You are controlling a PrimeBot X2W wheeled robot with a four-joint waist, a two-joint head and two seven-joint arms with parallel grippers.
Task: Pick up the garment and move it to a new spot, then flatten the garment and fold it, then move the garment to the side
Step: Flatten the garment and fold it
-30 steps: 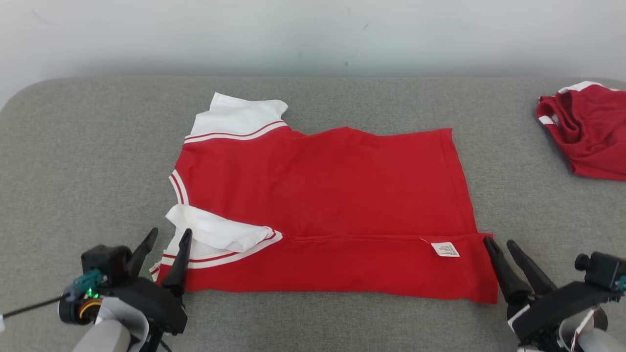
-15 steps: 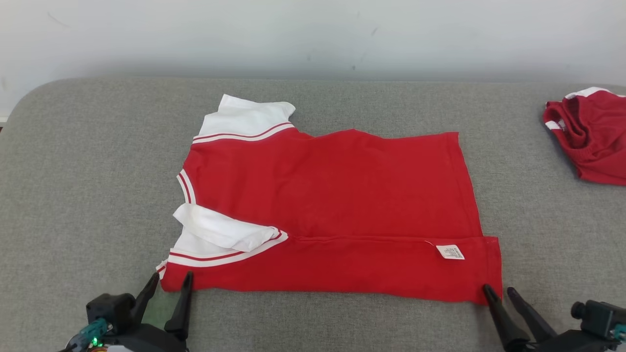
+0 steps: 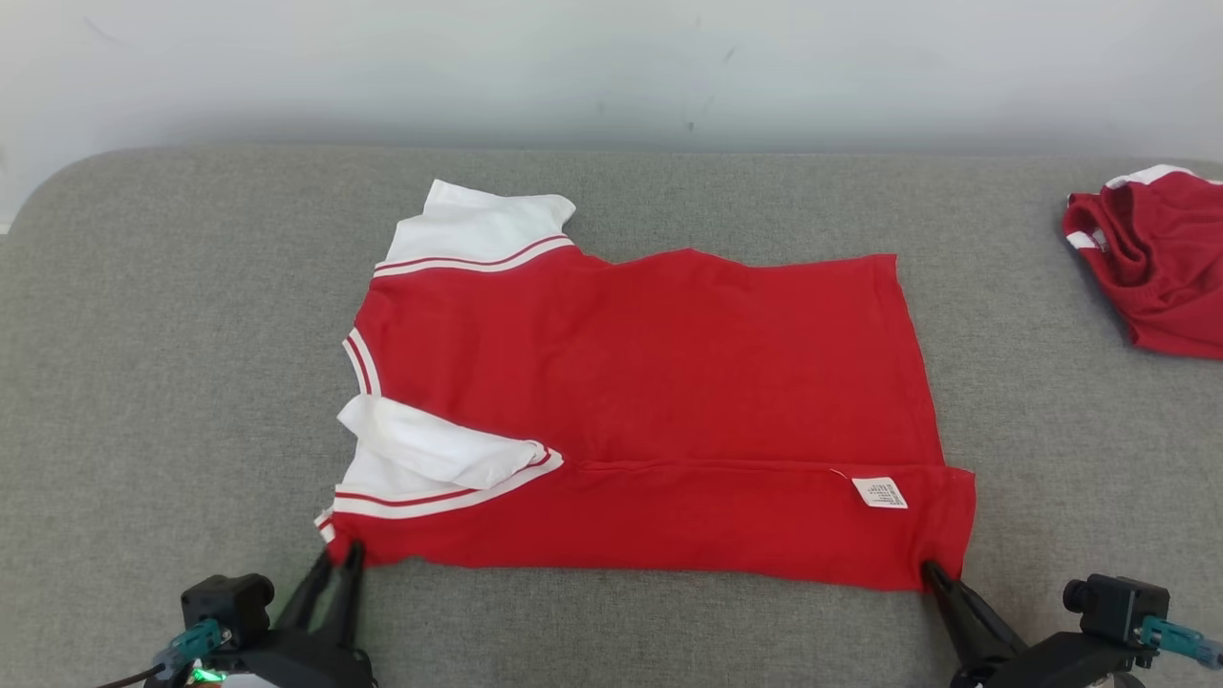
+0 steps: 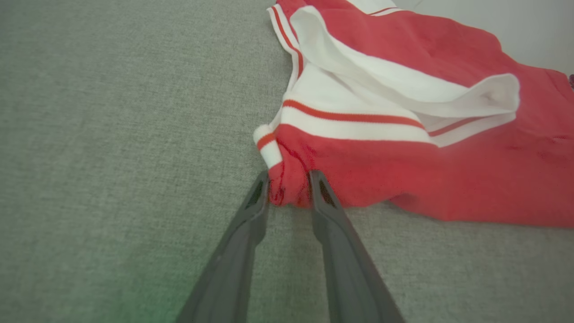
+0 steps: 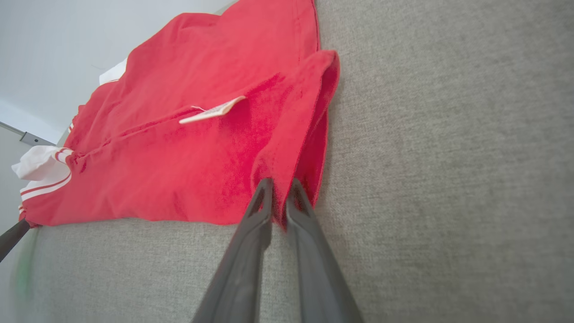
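The garment (image 3: 650, 382) is a red shirt with white, red-striped sleeves, lying flat on the grey padded surface with its near edge folded over and a white label (image 3: 879, 492) showing. My left gripper (image 3: 342, 564) is shut on the near left corner, and in the left wrist view red cloth (image 4: 403, 170) bunches between its fingers (image 4: 289, 188). At the near right corner my right gripper (image 3: 929, 571) pinches the hem. In the right wrist view the garment (image 5: 179, 148) rises in a fold between its fingers (image 5: 279, 193).
A second red and white garment (image 3: 1156, 258) lies crumpled at the far right edge. The grey cushioned surface (image 3: 143, 334) stretches wide on the left and along the front. A pale wall runs behind it.
Both grippers have drawn back to the near edge and closed from open onto the garment's two near corners. The camera view has shifted slightly.
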